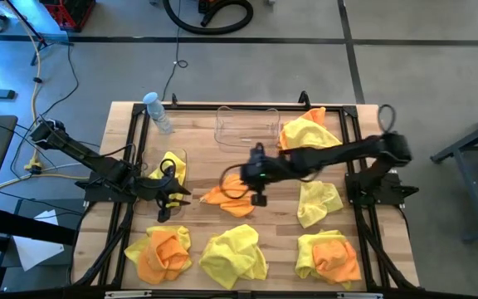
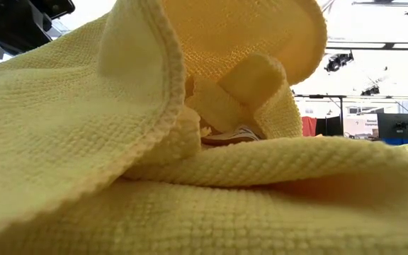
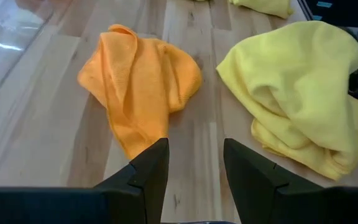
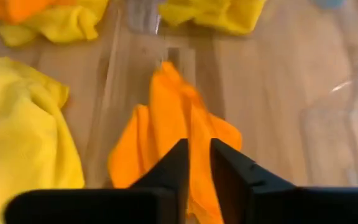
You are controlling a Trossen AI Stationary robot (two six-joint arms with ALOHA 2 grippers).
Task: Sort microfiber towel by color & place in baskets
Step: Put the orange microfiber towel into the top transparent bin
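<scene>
Over the middle of the tabletop [image 1: 222, 162] my right jaws [image 1: 258, 198] hang well above an orange towel [image 1: 226, 198], which lies crumpled on the wood. Through my right wrist camera that orange cloth [image 4: 179, 140] runs straight up between my two dark fingers [image 4: 166, 171], and the jaws stand narrow, only a slim gap between them, with cloth showing in that gap. I am not pinching it, merely hovering over it.

On the left side my left jaws [image 1: 168, 203] are raised beside the left clear basket [image 1: 175, 156], where a yellow towel [image 1: 171, 166] is bunched. My left wrist camera looks past my fingers [image 3: 151, 168], which stand moderately parted with bare wood between them and nothing held. Just ahead of them lies an orange towel [image 3: 138, 84], and next to it a big yellow towel [image 3: 297, 93], the two close but apart.

The second clear basket [image 1: 247, 124] stands at the far middle of the tabletop, with a yellow and orange heap [image 1: 309, 131] just to its right. Another yellow towel [image 1: 318, 202] lies on the right side. Along the near edge: a yellow and orange pile [image 1: 160, 252] at left, a yellow towel [image 1: 233, 256] in the middle, another yellow and orange pile [image 1: 330, 257] at right. A clear water bottle [image 1: 158, 112] lies at the far left corner.

The low camera is filled by a yellow towel [image 2: 190, 177] right up against it.
</scene>
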